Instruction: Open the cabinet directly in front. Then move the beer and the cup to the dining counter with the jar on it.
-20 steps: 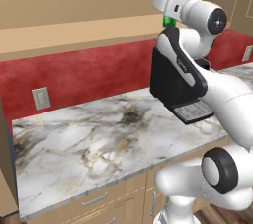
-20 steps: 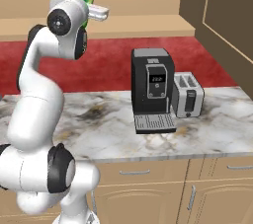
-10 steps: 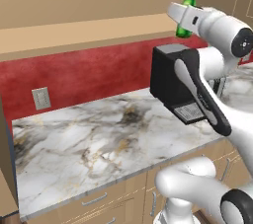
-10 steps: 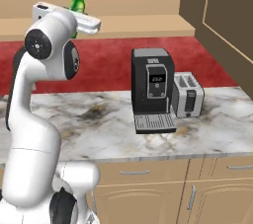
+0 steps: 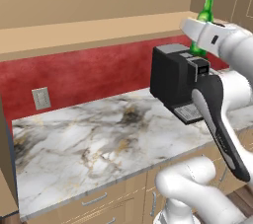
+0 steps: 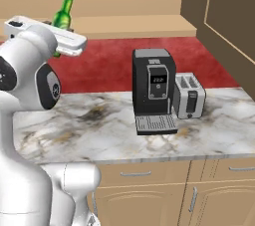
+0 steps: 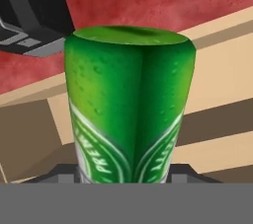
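My gripper (image 5: 198, 36) is shut on the beer (image 5: 206, 12), a slim green bottle held upright high above the worktop, its long neck rising over the white hand. From the right base view the beer (image 6: 64, 13) stands at the upper left, above the gripper (image 6: 59, 35). In the hand view the beer's green body (image 7: 131, 104) with its white label lettering sits right between the jaws. A tan door of the cabinet (image 6: 221, 16) stands swung out at the right. The cup, the jar and the dining counter are out of view.
A black coffee machine (image 6: 154, 83) and a silver toaster (image 6: 189, 95) stand on the marble worktop (image 6: 99, 130) against the red wall. A wall socket (image 5: 41, 98) is at the left. Tan drawer fronts (image 6: 149, 190) run below the worktop.
The arm has folded back from the wall toward the base with the beer in its grip, carrying it a little lower. The base and the appliances have not moved.
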Controlling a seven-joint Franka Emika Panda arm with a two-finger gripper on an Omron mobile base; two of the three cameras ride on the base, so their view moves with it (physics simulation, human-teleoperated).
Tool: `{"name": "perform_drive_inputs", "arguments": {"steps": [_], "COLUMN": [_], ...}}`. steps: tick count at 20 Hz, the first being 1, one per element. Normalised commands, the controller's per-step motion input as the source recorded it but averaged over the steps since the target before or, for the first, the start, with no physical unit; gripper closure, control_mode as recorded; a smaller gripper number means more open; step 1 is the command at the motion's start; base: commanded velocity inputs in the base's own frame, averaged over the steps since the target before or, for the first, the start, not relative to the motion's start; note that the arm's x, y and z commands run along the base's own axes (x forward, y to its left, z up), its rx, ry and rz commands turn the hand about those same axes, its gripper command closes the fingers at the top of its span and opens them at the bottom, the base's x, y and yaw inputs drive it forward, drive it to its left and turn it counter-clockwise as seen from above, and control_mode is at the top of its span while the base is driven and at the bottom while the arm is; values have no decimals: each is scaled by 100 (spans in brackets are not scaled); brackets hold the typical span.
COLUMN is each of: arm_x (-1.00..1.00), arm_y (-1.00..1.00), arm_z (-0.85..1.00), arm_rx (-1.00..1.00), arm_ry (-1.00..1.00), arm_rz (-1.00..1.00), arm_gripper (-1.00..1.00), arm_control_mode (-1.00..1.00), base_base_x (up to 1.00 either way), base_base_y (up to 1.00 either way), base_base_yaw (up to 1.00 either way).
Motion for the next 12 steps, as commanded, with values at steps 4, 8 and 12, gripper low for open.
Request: {"name": "perform_drive_inputs", "arguments": {"steps": [4,8,12], "arm_x": [-74,-52,-13], "arm_y": [0,0,0], "arm_z": [-28,-37,-34], "arm_rx": [0,0,0], "arm_ry": [-12,-26,-38], "arm_rz": [0,2,8], "arm_gripper": [100,100,100], "arm_control_mode": [-100,-100,-100], "base_base_x": [0,0,0], "base_base_y": [0,0,0], "base_base_yaw": [0,0,0]}}
